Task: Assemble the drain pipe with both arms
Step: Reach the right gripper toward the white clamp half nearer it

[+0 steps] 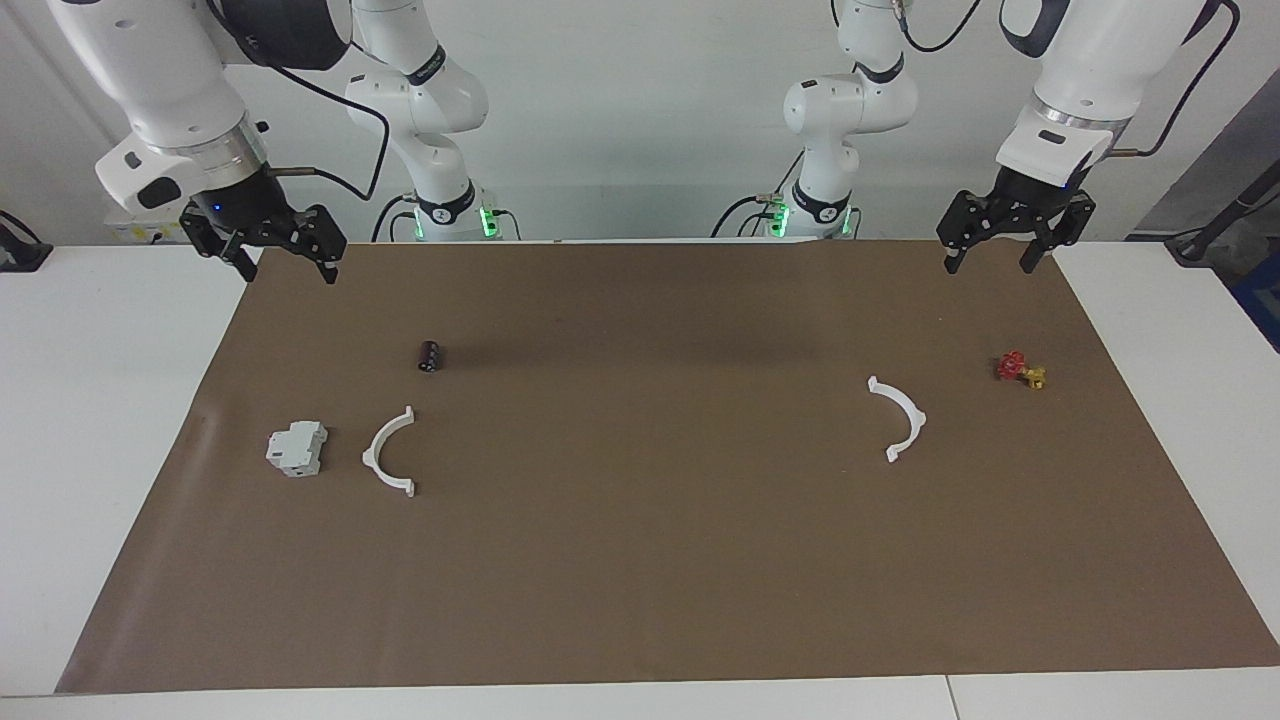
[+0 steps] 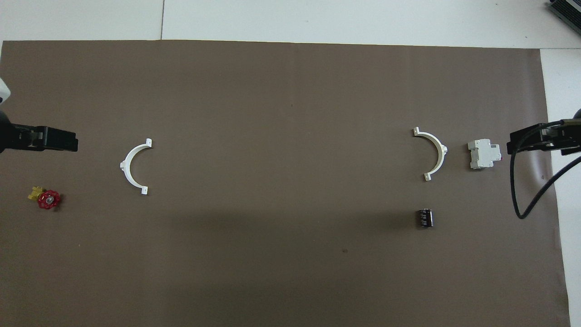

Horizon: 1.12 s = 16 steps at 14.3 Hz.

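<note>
The drain pipe lies in two separate white half-ring arcs on the brown mat. One arc (image 1: 370, 455) (image 2: 441, 152) rests toward the right arm's end, beside a grey-white block. The other arc (image 1: 915, 410) (image 2: 127, 167) rests toward the left arm's end. My right gripper (image 1: 288, 270) hangs open and empty over the mat's edge at its own end. My left gripper (image 1: 990, 265) hangs open and empty over the mat's edge at the other end. Neither gripper touches anything.
A grey-white boxy block (image 1: 297, 448) (image 2: 484, 154) sits next to the right-end arc. A small black cylinder (image 1: 431, 356) (image 2: 424, 218) lies nearer to the robots than that arc. A red and yellow small part (image 1: 1020, 370) (image 2: 46, 198) lies near the left-end arc. The brown mat (image 1: 640, 580) covers most of the white table.
</note>
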{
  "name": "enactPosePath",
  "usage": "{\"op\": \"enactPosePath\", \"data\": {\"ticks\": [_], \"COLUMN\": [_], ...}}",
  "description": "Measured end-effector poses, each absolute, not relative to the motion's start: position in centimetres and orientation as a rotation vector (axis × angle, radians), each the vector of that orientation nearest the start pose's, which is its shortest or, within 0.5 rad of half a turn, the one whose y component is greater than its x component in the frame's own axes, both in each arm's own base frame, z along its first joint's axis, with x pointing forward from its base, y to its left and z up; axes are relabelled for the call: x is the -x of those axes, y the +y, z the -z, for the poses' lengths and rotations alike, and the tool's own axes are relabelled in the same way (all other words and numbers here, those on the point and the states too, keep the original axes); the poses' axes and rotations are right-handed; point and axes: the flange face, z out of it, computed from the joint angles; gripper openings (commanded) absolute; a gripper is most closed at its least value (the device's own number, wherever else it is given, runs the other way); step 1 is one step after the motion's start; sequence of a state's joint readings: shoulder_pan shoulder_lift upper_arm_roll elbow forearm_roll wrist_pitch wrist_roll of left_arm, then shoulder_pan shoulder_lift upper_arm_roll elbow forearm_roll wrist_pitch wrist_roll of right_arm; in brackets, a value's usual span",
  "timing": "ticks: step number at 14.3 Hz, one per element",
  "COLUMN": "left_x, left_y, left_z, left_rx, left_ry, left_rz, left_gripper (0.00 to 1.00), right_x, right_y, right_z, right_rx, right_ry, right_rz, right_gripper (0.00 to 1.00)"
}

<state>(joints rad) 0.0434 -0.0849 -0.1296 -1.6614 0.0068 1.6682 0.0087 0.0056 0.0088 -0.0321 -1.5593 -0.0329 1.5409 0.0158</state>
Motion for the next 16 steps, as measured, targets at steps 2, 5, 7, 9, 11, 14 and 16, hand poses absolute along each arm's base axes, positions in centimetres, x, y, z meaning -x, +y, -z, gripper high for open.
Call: {"op": "enactPosePath", "data": {"ticks": [2, 5, 7, 9, 11, 14, 16], "left_x": [-53.5, -53.5, -53.5, -53.5, -53.5, -53.5, -53.5], "left_y": [-4.9, -4.9, -4.9, -4.9, -4.9, -4.9, -4.9], "left_z": [-63.6, -63.6, -63.6, -63.6, -63.6, -63.6, -63.6], "left_rx": [3.121, 3.121, 3.121, 3.121, 3.121, 3.121, 3.121], "left_ry": [0.149, 0.149, 0.149, 0.149, 0.149, 0.149, 0.149], "left_rz": [0.141, 0.141, 0.14, 0.139, 0.138, 0.136, 0.136], "left_gripper": [1.0, 1.0, 1.0, 1.0, 1.0, 1.0, 1.0], "right_x": [-55.4, -55.4, -55.4, -55.7, -56.1, -57.0, -57.7], "right_y": [-1.8, -1.8, -1.8, -1.8, -1.8, -1.6, -1.8], "right_z": [-62.3, -62.3, -62.2, -61.8, -59.3, -52.0, -47.0], "right_rx": [3.174, 3.174, 3.174, 3.174, 3.173, 3.136, 3.112], "right_ry": [0.068, 0.068, 0.068, 0.066, 0.049, -0.096, -0.207], "right_rz": [-0.043, -0.043, -0.04, -0.005, 0.048, 0.13, 0.148], "right_gripper": [1.0, 1.0, 1.0, 1.0, 1.0, 1.0, 1.0]}}
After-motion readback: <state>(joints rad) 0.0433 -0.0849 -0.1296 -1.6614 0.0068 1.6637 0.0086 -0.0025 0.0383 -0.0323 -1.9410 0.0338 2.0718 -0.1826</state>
